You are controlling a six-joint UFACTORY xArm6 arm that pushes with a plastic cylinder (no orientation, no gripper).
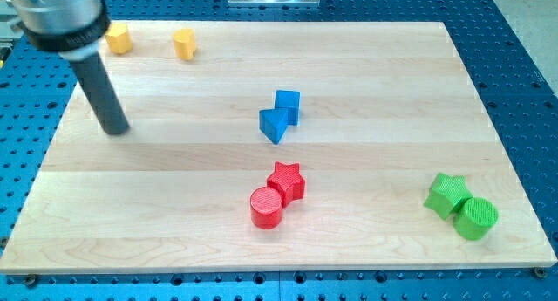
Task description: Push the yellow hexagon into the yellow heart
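Red comes first on my screen: two red blocks at the near centre of the wooden board, a red cylinder and, touching it on its far right side, a red star. Off to the near right sit two green blocks, also touching: a green cylinder nearest the corner and a green star just left and beyond it. Moving farther in, at mid-board, I count two blue blocks pressed together, a blue triangular wedge in front and a blue cube behind it to the right.

To the left at about the same depth, my tip rests on bare wood, well apart from every block. The rod carries no pincer, so I have nothing to report as spread or pinching.

Farthest away, along the far left edge, are the two yellow blocks. The yellow hexagon lies leftmost, beyond my tip and partly beside the arm's grey housing. The yellow heart sits to its right, near but not touching. That makes eight blocks in four colour pairs.
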